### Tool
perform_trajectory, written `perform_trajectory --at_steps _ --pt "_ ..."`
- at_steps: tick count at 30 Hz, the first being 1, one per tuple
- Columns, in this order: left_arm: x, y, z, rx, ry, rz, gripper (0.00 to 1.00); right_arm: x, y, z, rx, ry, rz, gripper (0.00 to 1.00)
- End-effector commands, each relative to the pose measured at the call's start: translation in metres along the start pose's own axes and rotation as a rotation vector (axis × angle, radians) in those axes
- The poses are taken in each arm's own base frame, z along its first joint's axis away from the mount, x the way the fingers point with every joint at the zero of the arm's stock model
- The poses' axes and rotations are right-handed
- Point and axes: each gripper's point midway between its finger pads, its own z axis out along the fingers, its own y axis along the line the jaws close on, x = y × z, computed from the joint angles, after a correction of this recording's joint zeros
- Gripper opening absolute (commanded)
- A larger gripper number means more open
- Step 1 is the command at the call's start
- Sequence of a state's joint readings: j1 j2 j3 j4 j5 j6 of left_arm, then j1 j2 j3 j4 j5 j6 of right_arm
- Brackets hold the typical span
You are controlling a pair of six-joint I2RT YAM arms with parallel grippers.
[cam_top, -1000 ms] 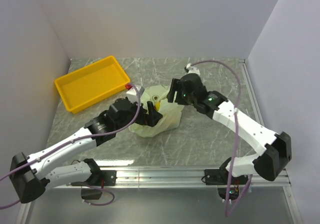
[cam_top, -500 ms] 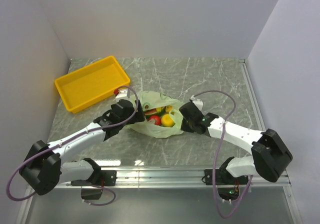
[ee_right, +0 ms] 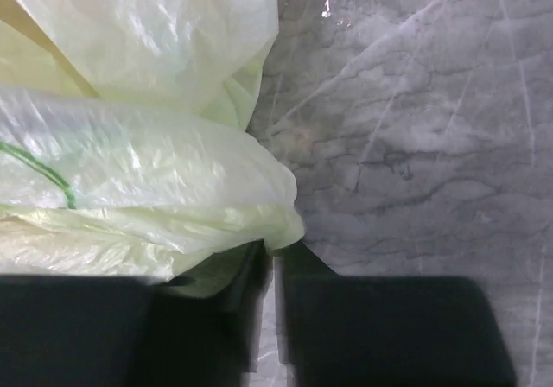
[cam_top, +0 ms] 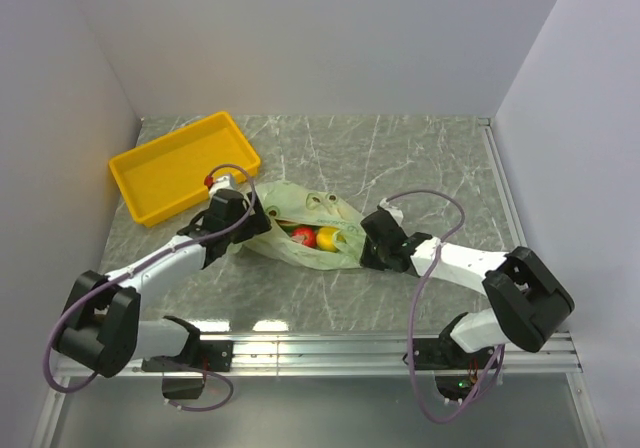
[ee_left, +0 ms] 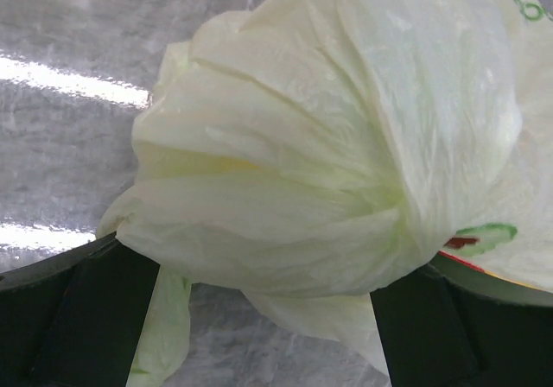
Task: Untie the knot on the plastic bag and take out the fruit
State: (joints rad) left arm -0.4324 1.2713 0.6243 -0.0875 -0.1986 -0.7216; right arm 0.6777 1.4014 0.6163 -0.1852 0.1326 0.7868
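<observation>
The pale green plastic bag (cam_top: 300, 201) lies flattened in the middle of the table with its mouth open. Inside it show fruit: a red piece (cam_top: 303, 236) and a yellow piece (cam_top: 327, 237). No knot shows in any view. My left gripper (cam_top: 248, 226) is low at the bag's left end, open wide, and a bunched bulge of the bag (ee_left: 328, 145) fills the space between its fingers (ee_left: 95, 318). My right gripper (cam_top: 362, 251) is at the bag's right end, and its jaws (ee_right: 278, 262) are nearly together, pinching the bag's edge (ee_right: 147, 180).
A yellow tray (cam_top: 185, 168) stands at the back left, just behind the left gripper. White walls close in the marble table on the left, back and right. The arms' cables loop above both wrists.
Both arms have dropped low and drawn apart, spreading the bag wider and flatter, so the fruit shows in its mouth. The right gripper has closed; the left stays wide.
</observation>
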Motion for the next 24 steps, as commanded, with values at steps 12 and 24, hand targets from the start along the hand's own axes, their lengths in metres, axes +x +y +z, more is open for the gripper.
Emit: perform_trajectory --at_steps 12,24 --pt "-0.011 -0.103 -0.128 0.545 0.004 0.324 0.95 -0.076 0.056 -0.108 -0.172 -0.172 -0.29 0.74" --pt "-0.005 -0.169 -0.098 0.484 -0.023 0.47 0.76 -0.094 0.074 -0.121 -0.22 -0.225 -0.269 0.68"
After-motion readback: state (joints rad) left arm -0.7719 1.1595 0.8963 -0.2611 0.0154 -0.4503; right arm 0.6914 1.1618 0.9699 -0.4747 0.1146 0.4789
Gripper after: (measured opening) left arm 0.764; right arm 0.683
